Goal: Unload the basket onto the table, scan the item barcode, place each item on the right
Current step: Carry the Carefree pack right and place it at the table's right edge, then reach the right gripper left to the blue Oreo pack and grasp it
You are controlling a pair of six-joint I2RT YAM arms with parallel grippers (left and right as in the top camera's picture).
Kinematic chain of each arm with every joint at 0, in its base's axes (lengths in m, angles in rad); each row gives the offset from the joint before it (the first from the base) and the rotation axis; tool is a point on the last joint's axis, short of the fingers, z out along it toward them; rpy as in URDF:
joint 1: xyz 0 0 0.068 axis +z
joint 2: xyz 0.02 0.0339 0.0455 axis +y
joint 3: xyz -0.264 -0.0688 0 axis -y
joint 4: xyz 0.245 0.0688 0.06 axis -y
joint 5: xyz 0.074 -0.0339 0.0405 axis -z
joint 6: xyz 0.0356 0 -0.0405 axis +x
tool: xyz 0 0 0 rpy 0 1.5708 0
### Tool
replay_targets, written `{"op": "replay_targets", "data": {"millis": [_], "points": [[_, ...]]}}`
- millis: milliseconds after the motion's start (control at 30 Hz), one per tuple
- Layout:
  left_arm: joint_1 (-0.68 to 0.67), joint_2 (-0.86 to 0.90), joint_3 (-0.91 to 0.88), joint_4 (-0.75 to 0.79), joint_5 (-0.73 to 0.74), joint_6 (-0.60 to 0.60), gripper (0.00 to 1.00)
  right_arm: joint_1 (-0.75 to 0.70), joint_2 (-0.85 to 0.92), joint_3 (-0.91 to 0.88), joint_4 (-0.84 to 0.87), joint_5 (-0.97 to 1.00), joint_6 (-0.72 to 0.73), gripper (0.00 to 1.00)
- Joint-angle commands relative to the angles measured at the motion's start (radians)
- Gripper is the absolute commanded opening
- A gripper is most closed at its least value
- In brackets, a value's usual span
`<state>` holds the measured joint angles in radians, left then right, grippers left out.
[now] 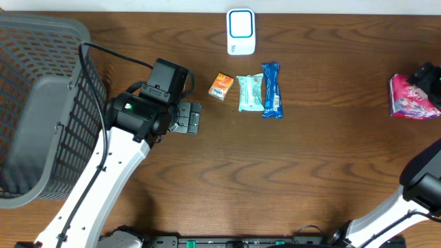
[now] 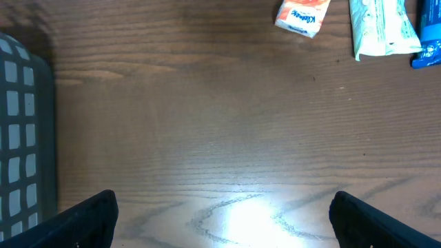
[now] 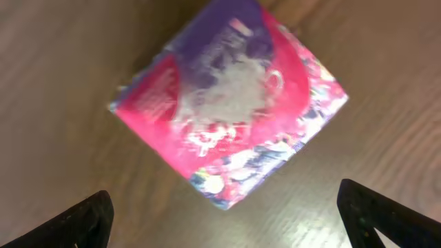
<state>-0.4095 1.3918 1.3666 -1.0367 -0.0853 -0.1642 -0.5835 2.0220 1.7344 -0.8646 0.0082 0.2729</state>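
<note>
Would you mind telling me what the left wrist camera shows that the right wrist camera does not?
Only the left wrist view shows the orange packet, the pale green packet, a blue wrapper's corner and the basket's edge. Only the right wrist view shows the pink packet. Both show the wooden table and an open gripper: the left gripper and the right gripper.

**Three views, two overlaps**

My overhead looks straight down on the whole table (image 1: 310,158). Left wrist faces down close, sharing the orange packet (image 1: 221,86) (image 2: 301,16) with it. Right wrist hovers closer over the pink packet (image 1: 411,98) (image 3: 231,103) at the right edge
</note>
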Motion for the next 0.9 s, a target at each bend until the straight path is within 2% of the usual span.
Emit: {"op": "replay_targets", "data": {"millis": [0, 267, 500, 633, 700, 800, 867], "points": [[0.000, 0.003, -0.002, -0.002, -0.009, -0.013, 0.98, 0.004, -0.006, -0.044, 0.002, -0.028, -0.029, 0.99], [0.000, 0.003, -0.002, -0.002, -0.009, -0.013, 0.98, 0.080, -0.006, -0.048, 0.020, -0.420, -0.159, 0.99], [0.000, 0.003, -0.002, -0.002, -0.009, -0.013, 0.98, 0.209, -0.006, -0.048, 0.019, -0.408, -0.177, 0.99], [0.000, 0.003, -0.002, -0.002, -0.009, -0.013, 0.98, 0.286, -0.006, -0.056, 0.015, -0.354, -0.177, 0.71], [0.000, 0.003, -0.002, -0.002, -0.009, -0.013, 0.98, 0.320, -0.006, -0.068, 0.016, -0.367, -0.177, 0.63], [0.000, 0.003, -0.002, -0.002, -0.009, -0.013, 0.98, 0.384, -0.006, -0.106, 0.037, -0.372, -0.177, 0.62], [0.000, 0.003, -0.002, -0.002, -0.009, -0.013, 0.98, 0.421, -0.006, -0.141, 0.056, -0.378, -0.177, 0.70]]}}
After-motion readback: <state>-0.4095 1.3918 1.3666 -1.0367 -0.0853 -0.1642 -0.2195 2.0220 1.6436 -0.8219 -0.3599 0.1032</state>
